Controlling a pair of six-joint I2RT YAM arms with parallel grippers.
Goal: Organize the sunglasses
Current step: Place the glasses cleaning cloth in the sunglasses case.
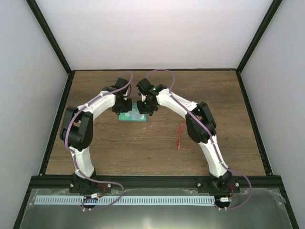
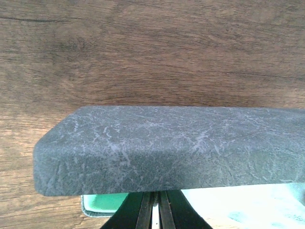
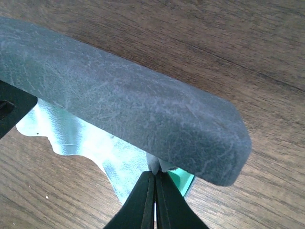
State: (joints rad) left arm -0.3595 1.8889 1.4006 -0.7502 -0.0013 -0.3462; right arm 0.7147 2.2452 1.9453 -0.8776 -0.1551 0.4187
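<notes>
Sunglasses beside right arm, left arm mirroring it, both arched over case

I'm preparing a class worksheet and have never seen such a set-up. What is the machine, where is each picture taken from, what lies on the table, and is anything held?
Two robot arms are bolted to a wooden table. One picture looks down from above; the other two come from a camera on each wrist. The arms meet over a grey-blue case. Red sunglasses lie apart, untouched. The left fingers are shut; the right fingers seem to pinch a light blue cloth.
</notes>
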